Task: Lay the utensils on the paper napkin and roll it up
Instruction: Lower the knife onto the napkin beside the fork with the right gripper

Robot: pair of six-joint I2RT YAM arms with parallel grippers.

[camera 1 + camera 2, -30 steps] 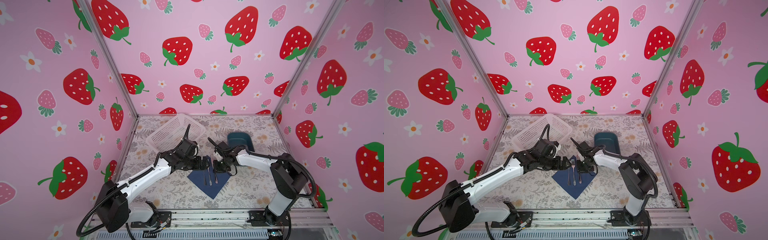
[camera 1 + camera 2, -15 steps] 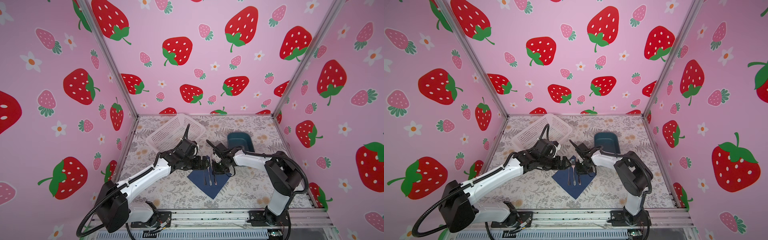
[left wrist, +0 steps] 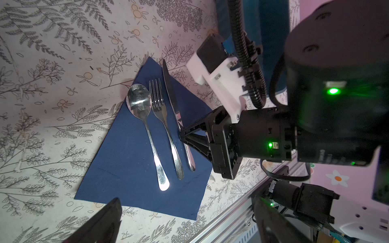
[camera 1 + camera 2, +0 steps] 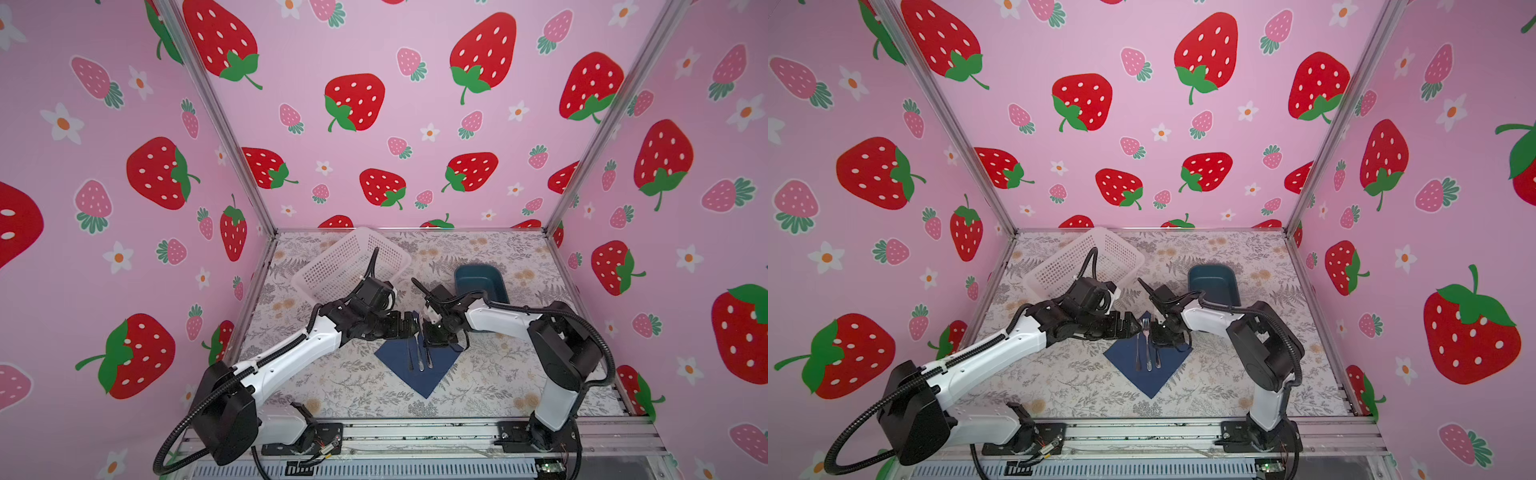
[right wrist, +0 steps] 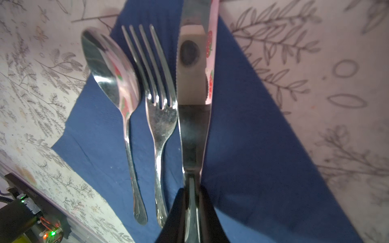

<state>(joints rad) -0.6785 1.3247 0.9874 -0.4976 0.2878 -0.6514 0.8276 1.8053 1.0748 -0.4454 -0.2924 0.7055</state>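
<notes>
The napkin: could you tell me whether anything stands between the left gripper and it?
Nothing visible does. The open left gripper faces bare napkin; the spoon, fork and knife lie further in, and the right gripper is closed on the knife's handle at the opposite side.

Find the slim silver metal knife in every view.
Top view: silver metal knife rightmost of three utensils.
Top view: knife also rightmost.
Left wrist: knife beside silver fork, at right gripper.
Right wrist: knife central, held by that gripper.
Shared landmark: dark navy paper napkin underneath.
</notes>
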